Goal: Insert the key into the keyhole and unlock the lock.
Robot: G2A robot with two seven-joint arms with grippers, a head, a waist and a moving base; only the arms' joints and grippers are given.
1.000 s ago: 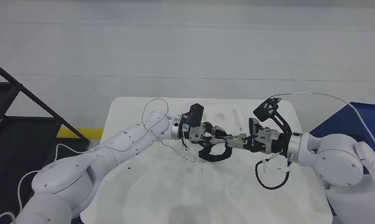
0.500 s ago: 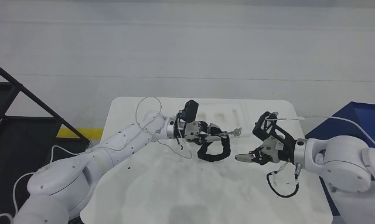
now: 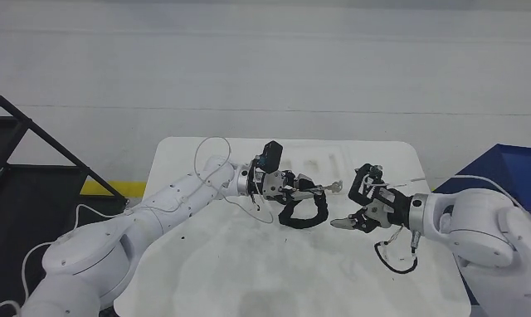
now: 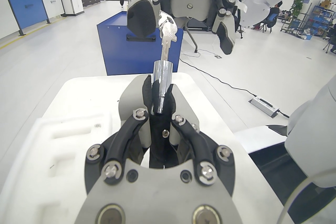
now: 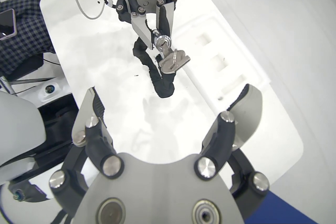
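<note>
The white moulded foam tray [image 5: 228, 57] along the far edge of the white table [image 3: 216, 267] serves as the marker here. Just on the robot's side of that foam tray, lifted off the table, the left gripper [image 4: 160, 93] is closed narrowly on the short chrome-plated lock cylinder [image 4: 162, 75], its two dark pads pinching the metal barrel from either side. A black fabric-sleeved cable [image 5: 160, 78] hangs from the lock cylinder in a loop, drooping above the table beside the foam tray. The flat silver metal key [image 4: 167, 30] already sits in the keyhole: its blade goes into the end of the lock cylinder and its broad head sticks out free, pointing along the foam tray's length towards the right gripper [image 5: 170, 99]. That gripper hangs near the foam tray's end, a little apart from the key, with its fingers spread wide and nothing between them. So the insertion looks finished, while the unlocking seems not yet done; whether the cable's end has come free of the lock cylinder cannot be told from these views. What is left, in my judgement, is for the right gripper to take the key's head and turn it while the left gripper steadies the barrel.
</note>
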